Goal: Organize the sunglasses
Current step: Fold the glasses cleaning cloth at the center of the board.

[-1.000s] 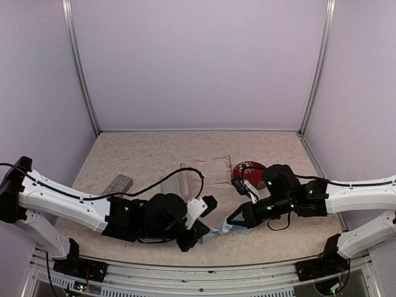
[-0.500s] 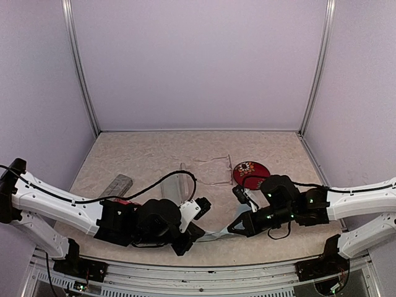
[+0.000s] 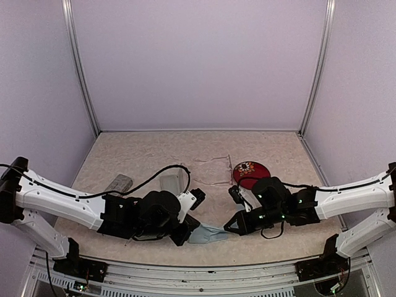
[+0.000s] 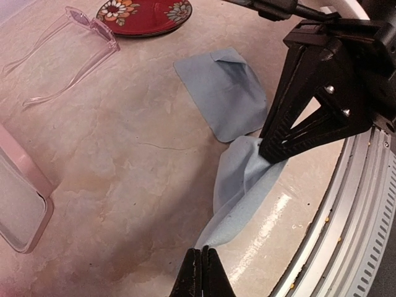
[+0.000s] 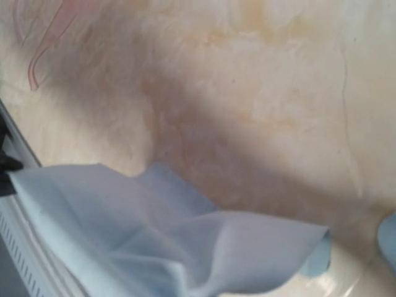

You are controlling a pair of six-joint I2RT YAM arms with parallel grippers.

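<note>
The pale clear-pink sunglasses (image 4: 68, 43) lie unfolded on the table (image 4: 124, 154), just beside the red flowered disc (image 4: 143, 8), well apart from my fingers. My left gripper (image 4: 201, 257) is pinched tight on one end of a light-blue cloth (image 4: 238, 185), and my right gripper (image 4: 271, 154) is clamped on the other. A second cloth (image 4: 226, 93) lies flat between us and the sunglasses.

Top view: high behind arm bases, looking down and forward across table (image 3: 148, 154).
Left wrist: low, close, looking rightward along near edge; shares blue cloth (image 4: 241, 179), pale glasses (image 4: 68, 49), red plate (image 4: 143, 8) with top view.
Right wrist: very close, blurred, same cloth filling bottom.
</note>
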